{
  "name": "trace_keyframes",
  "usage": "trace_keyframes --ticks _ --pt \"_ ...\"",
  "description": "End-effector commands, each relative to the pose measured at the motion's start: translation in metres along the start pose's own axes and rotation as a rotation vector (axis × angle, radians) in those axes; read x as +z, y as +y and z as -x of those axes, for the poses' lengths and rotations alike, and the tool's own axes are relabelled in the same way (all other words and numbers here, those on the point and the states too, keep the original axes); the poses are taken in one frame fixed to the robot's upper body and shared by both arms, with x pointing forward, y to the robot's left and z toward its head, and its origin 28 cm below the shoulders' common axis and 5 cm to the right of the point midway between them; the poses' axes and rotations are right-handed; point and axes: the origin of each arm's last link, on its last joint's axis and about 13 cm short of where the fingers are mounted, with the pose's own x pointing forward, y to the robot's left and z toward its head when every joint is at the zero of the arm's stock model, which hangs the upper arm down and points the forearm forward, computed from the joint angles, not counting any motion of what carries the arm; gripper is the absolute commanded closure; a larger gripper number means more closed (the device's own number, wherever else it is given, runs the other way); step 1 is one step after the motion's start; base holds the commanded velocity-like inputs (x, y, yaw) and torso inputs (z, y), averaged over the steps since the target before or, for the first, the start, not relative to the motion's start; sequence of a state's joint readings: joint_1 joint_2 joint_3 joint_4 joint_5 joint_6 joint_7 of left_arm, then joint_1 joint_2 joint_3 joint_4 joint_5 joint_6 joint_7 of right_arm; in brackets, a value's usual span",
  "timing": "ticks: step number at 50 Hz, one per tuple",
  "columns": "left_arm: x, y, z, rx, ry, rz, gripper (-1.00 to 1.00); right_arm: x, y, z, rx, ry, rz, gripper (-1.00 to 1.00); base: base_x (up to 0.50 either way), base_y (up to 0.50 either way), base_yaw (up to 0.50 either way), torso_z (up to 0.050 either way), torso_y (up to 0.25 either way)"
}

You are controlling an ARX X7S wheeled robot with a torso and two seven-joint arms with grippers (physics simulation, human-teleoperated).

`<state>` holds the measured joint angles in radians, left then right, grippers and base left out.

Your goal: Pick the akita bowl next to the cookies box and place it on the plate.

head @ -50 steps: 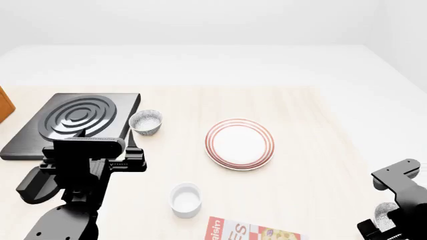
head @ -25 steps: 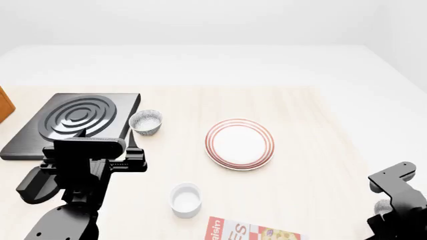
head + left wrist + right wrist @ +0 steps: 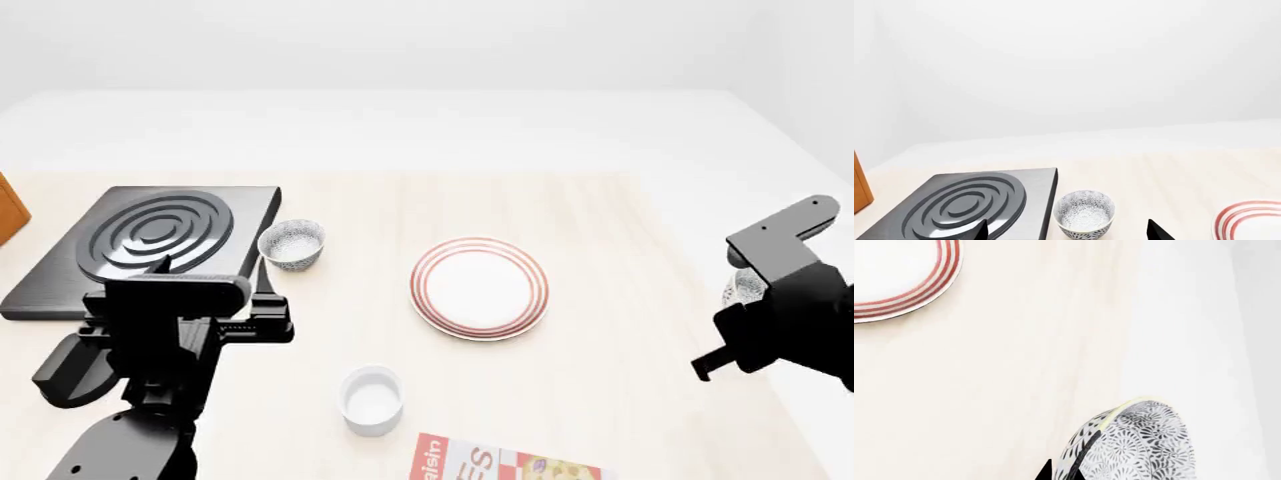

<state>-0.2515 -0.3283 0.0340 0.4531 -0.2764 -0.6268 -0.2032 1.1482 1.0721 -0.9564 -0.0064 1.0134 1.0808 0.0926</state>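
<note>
Speckled porcelain shows at the bottom of the right wrist view: the akita bowl (image 3: pixel 1134 445) sits tipped on its side against a dark fingertip (image 3: pixel 1047 471), so the right gripper (image 3: pixel 742 300) is judged clamped on its rim, though the contact itself is mostly cut off by the frame edge. From the head camera the bowl shows only as a small patterned patch beside the raised arm, held above the table's right edge and clear of the surface. Picking looks done; carrying it leftward and setting it down is what remains. The plate (image 3: pixel 478 287) lies well apart from the held bowl, bare, with open tabletop between them and nothing blocking the path.

Further out, the cookies box (image 3: pixel 507 464) peeks in at the near edge, a plain white cup (image 3: pixel 370 398) just beyond it. The look-alike bowl (image 3: pixel 291 243) rests beside the black burner (image 3: pixel 147 248). The left gripper (image 3: pixel 1067 231) hangs spread wide, empty, facing that bowl.
</note>
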Motion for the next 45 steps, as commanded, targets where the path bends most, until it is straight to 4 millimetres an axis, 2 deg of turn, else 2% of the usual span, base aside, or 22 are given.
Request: trace_keyframes --ticks 1,5,7,9,10,13,14,17,21,27,35,45 --pt "0.0 0.0 -0.001 0.002 -0.002 0.0 -1.0 0.056 0.006 0.01 -0.033 -0.183 0.11 1.0 0.0 0.0 0.0 0.0 0.0" --pt "0.002 -0.002 -0.002 -0.003 -0.005 0.0 -1.0 0.083 0.016 0.006 -0.015 -0.229 0.178 1.0 0.0 0.0 0.0 0.0 0.0" --pt "0.003 -0.003 -0.003 -0.007 -0.007 -0.001 -1.0 0.112 0.025 -0.003 -0.011 -0.277 0.229 1.0 0.0 0.0 0.0 0.0 0.0" --pt "0.003 -0.003 -0.003 -0.007 -0.006 -0.001 -1.0 0.128 0.029 -0.006 -0.002 -0.309 0.236 1.0 0.0 0.0 0.0 0.0 0.0" --pt "0.003 -0.003 -0.003 -0.007 -0.005 -0.001 -1.0 0.145 0.035 -0.013 -0.007 -0.346 0.268 1.0 0.0 0.0 0.0 0.0 0.0" --pt "0.003 -0.003 -0.003 -0.007 -0.005 -0.002 -1.0 0.166 0.046 -0.028 -0.061 -0.398 0.315 1.0 0.0 0.0 0.0 0.0 0.0" --pt "0.003 -0.002 -0.003 -0.006 -0.005 -0.001 -1.0 0.179 0.054 -0.037 -0.119 -0.499 0.345 1.0 0.0 0.0 0.0 0.0 0.0" --pt "0.004 -0.002 -0.003 -0.006 -0.006 -0.002 -1.0 0.193 0.064 -0.045 -0.121 -0.585 0.399 1.0 0.0 0.0 0.0 0.0 0.0" --pt "0.004 -0.003 -0.004 -0.007 -0.008 -0.002 -1.0 0.212 0.08 -0.051 -0.073 -0.536 0.403 1.0 0.0 0.0 0.0 0.0 0.0" --pt "0.004 -0.002 -0.004 -0.005 -0.008 0.003 -1.0 0.226 0.106 -0.065 -0.091 -0.495 0.456 1.0 0.0 0.0 0.0 0.0 0.002" --pt "0.005 -0.002 -0.003 -0.011 -0.014 0.008 -1.0 0.211 0.137 -0.08 -0.085 -0.472 0.55 1.0 0.0 0.0 0.0 0.0 0.0" --pt "0.006 -0.001 -0.002 -0.015 -0.022 0.013 -1.0 0.2 0.152 -0.088 -0.033 -0.434 0.598 1.0 0.0 0.0 0.0 0.0 0.0"
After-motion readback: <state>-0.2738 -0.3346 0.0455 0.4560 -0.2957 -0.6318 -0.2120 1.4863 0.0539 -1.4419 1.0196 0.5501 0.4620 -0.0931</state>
